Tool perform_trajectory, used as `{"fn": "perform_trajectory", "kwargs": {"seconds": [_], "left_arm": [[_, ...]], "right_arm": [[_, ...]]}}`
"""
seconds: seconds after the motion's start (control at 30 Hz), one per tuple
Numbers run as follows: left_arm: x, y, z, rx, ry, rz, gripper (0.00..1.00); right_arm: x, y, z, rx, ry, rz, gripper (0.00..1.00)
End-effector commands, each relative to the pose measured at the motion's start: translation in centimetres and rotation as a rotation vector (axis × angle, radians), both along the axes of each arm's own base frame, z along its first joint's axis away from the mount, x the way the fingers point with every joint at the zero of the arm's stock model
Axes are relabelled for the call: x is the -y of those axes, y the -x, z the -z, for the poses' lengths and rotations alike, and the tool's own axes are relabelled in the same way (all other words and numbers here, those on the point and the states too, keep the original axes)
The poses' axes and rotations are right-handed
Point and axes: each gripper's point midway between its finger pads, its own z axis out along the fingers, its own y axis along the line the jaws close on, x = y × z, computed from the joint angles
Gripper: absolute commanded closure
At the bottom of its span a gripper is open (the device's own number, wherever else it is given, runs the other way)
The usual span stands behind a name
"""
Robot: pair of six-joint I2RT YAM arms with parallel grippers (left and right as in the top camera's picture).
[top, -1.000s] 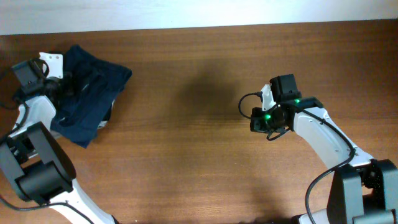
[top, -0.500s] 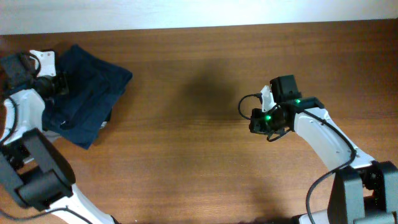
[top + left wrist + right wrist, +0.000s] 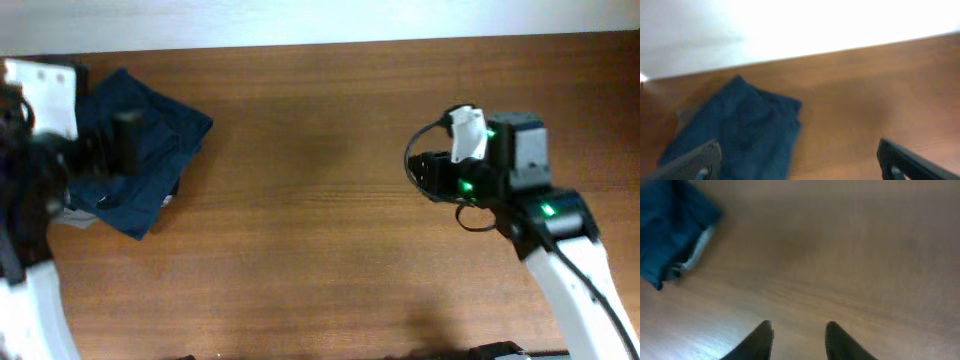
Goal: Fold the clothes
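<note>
The clothes, a pair of dark navy shorts [image 3: 150,150], lie folded in a compact bundle at the far left of the table. In the left wrist view the shorts [image 3: 740,130] sit below and between the raised fingers. My left gripper [image 3: 797,162] hangs above them, open wide and holding nothing. My right gripper [image 3: 425,170] hovers over bare wood at the right, far from the cloth. Its fingers [image 3: 765,335] stand parted with nothing between them. The right wrist view shows the shorts [image 3: 670,225] in its top left corner.
The brown wooden tabletop [image 3: 320,220] stretches between the two arms. Its far edge meets a white wall [image 3: 320,20] at the top. A pale lining or label [image 3: 697,250] peeks out at the bundle's edge.
My left gripper has opened, let go of the shorts and lifted away from them. My right gripper has opened from shut, and its arm has risen.
</note>
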Motion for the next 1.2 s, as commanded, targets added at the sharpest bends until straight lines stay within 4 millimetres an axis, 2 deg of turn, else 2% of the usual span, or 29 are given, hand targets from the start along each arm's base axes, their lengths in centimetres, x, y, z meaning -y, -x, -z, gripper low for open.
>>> {"fn": "perform_trajectory", "kwargs": {"seconds": [0.0, 0.07, 0.1, 0.17, 0.37, 0.53, 0.77, 1.0, 1.07, 1.17], "left_arm": [[0.6, 2.3, 0.9, -0.06, -0.008, -0.014, 0.01], [1.0, 3.7, 1.0, -0.083, -0.001, -0.014, 0.01], [1.3, 4.6, 1.2, -0.099, 0.005, -0.014, 0.01], [1.5, 5.3, 1.5, -0.118, 0.012, -0.013, 0.01], [1.6, 5.6, 1.7, -0.133, 0.016, -0.013, 0.01], [1.7, 5.8, 1.9, -0.145, 0.02, -0.013, 0.01], [1.7, 5.8, 1.9, -0.145, 0.02, -0.013, 0.01], [1.7, 5.8, 1.9, -0.145, 0.02, -0.013, 0.01], [1.7, 5.8, 1.9, -0.145, 0.02, -0.013, 0.01], [1.7, 5.8, 1.9, -0.145, 0.02, -0.013, 0.01]], "right_arm": [[0.0, 0.9, -3.1, 0.105, 0.004, -0.021, 0.3], [0.0, 1.3, -3.8, 0.127, 0.001, -0.021, 0.13], [0.0, 1.5, -4.1, 0.137, 0.0, -0.021, 0.01], [0.0, 1.5, -4.1, 0.138, -0.001, -0.02, 0.01], [0.0, 1.4, -3.6, 0.112, -0.007, -0.015, 0.01], [-0.8, 2.2, -3.3, 0.083, -0.042, -0.06, 0.01], [0.3, 2.9, -2.0, 0.038, 0.027, -0.036, 0.01], [1.3, 4.1, -6.3, 0.28, 0.166, -0.096, 0.01], [2.6, 4.0, -6.9, 0.309, 0.218, -0.037, 0.01], [5.0, 5.2, -7.2, 0.352, 0.295, 0.073, 0.01]]}}
